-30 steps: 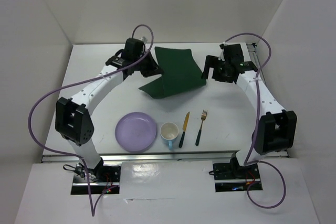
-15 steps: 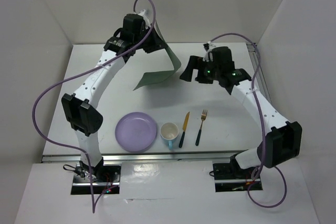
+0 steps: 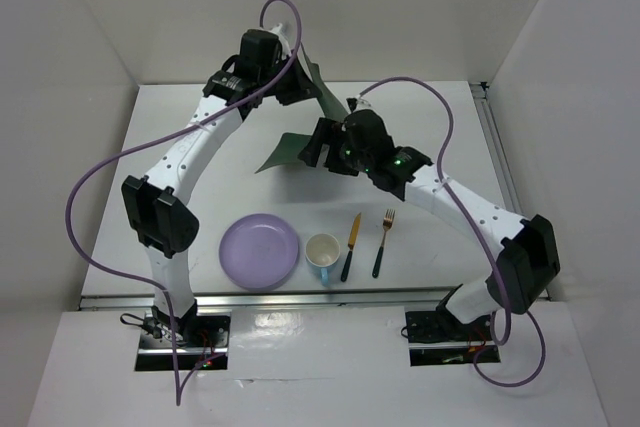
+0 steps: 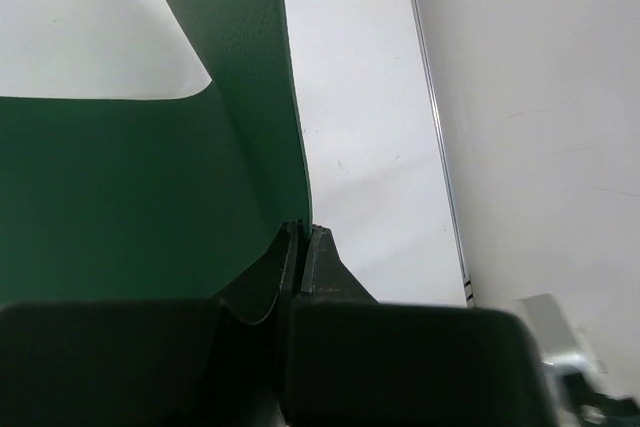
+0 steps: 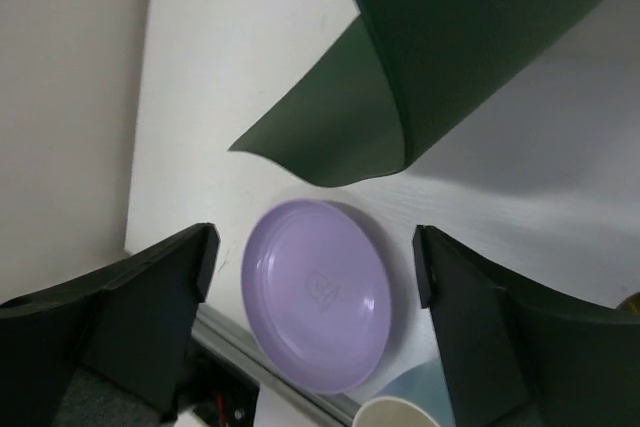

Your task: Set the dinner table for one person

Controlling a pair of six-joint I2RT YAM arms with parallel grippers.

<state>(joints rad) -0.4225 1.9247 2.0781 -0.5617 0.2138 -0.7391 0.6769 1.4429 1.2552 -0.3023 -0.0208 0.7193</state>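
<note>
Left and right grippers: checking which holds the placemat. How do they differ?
The left gripper is shut on the edge of the placemat; the right gripper is open and empty. Left's fingers meet on cloth; right's stand wide apart, the purple plate showing between them. Both have dark fingers.

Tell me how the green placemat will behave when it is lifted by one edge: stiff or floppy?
Probably floppy: pinched in the left tool, the green placemat hangs in a curve, with its lower part curling outward. It is likely light, since a thin edge pinch alone carries it. It may swing or fold over if moved quickly.
</note>
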